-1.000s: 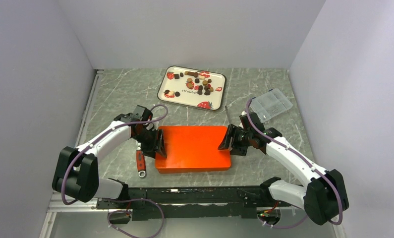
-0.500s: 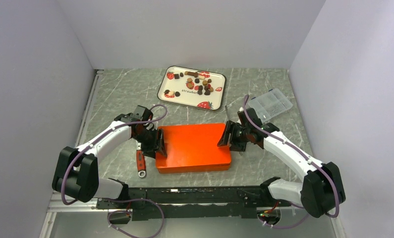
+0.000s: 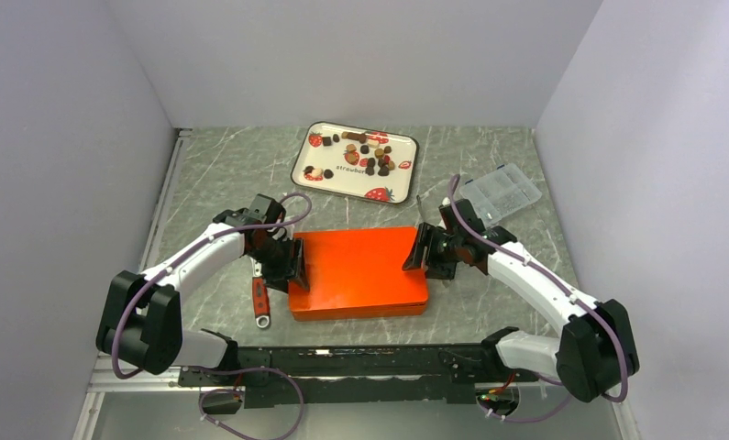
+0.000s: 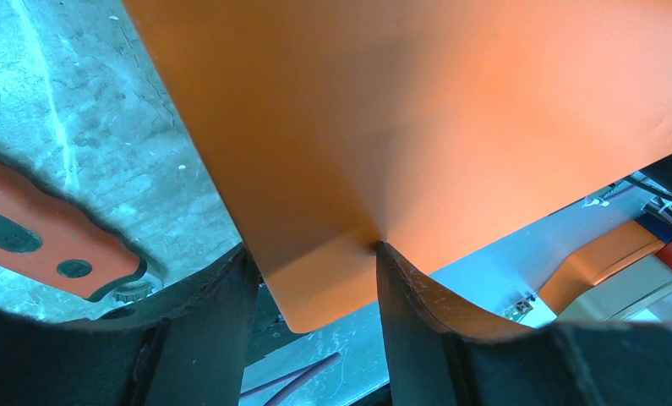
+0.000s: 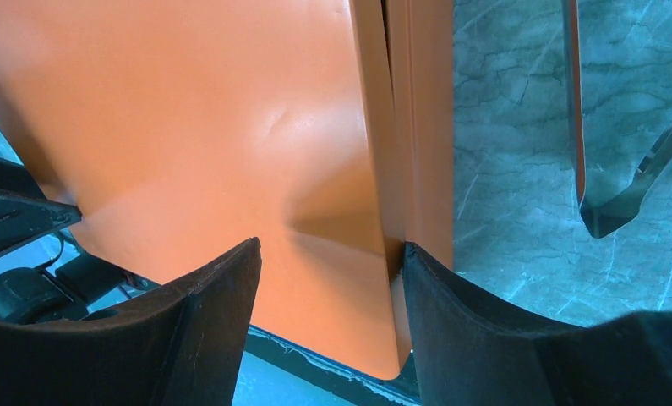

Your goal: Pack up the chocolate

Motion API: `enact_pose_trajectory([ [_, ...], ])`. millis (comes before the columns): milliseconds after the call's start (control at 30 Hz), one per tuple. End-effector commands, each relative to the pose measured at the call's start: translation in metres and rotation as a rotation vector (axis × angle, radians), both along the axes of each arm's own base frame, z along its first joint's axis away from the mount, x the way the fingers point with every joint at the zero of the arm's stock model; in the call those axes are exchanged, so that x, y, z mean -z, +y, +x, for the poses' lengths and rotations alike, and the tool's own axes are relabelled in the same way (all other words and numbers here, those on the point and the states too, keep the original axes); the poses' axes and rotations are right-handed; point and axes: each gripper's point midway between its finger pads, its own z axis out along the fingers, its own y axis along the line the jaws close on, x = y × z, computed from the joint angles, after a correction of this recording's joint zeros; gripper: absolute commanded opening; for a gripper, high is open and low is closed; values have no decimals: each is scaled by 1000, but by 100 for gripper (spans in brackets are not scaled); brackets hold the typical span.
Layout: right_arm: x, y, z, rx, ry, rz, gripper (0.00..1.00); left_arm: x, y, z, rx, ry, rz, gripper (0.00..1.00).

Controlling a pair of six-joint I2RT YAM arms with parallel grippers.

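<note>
Near edge of the desk [image 3: 214, 174], middle: the orange box [image 3: 360, 270], a wrench [image 3: 260, 301] just beside its left end. The left pincer [image 3: 294, 263] clamps the box's near-left corner, and the right pincer [image 3: 420, 249] grips its right end. At the far edge, the chocolate [image 3: 371, 158] lies scattered on the tray [image 3: 408, 144], well apart from the box.

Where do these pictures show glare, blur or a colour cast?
Top external view: even light, sharp throughout; the chocolate is tiny but distinct. Left wrist view: a sheen washes the orange box, and the left tool is dark and soft-edged. Right wrist view: a highlight around a dent in the box, the right tool dark and blurry, a cyan tint on the table.
</note>
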Motion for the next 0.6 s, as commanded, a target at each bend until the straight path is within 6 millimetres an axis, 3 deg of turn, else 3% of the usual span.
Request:
enact_pose_trajectory([
  [0, -24, 16, 4, -26, -65, 90, 64, -23, -19, 14, 52, -98, -80, 55],
  [567, -6, 13, -4, -17, -36, 77, 64, -7, -17, 22, 32, -88, -38, 55],
])
